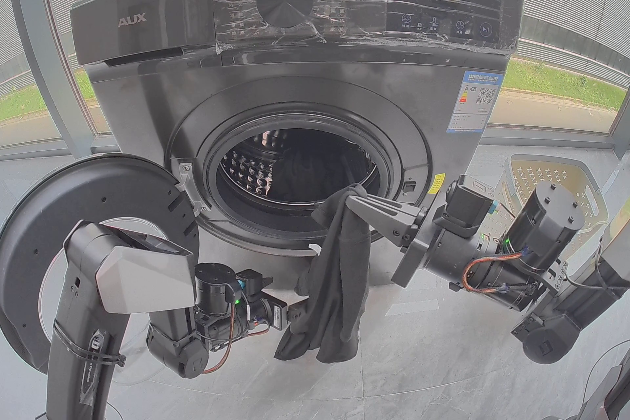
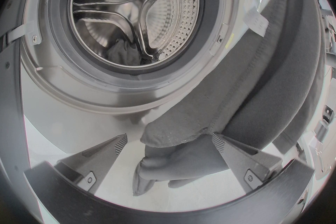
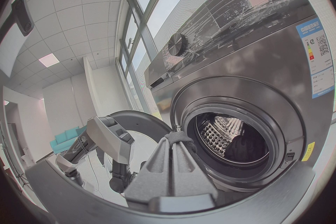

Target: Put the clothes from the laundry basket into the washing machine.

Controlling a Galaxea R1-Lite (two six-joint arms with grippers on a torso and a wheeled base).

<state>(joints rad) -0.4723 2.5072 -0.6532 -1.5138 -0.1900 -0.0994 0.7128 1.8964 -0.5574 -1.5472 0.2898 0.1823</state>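
1. Washing machine door (image 1: 98,191), round and dark-rimmed, stands swung wide open at the far left, hinged beside the drum mouth.
2. Low in front of that door, near the tiled floor (image 1: 426,362), the left gripper (image 2: 169,141) sits below the drum opening. Its jaws are spread wide and pinch nothing. The lower folds of the cloth hang between them, and one fingertip (image 2: 218,140) touches the fabric while the other stands apart from it.
3. Just beside it, the dark grey garment (image 1: 338,270) hangs in one long drape from the lower lip of the opening down toward the floor. It is outside the drum, and only its top edge is level with the rim.
4. Behind the drape, the washing machine (image 1: 295,86) is a grey front-loader with plastic film over its control panel and a dial (image 1: 284,0) at the top centre. Its steel drum (image 1: 259,168) is open to view, and another dark piece of clothing (image 2: 122,53) lies at the bottom inside.
5. Right of the garment, the right gripper (image 1: 352,200) is clamped tight on the cloth's top edge, at the lower right of the drum mouth. A tuft of fabric pokes out past its closed tips.
6. At the far right, the beige perforated laundry basket (image 1: 558,178) stands on the floor beside the machine, behind the right arm, which hides much of its inside.
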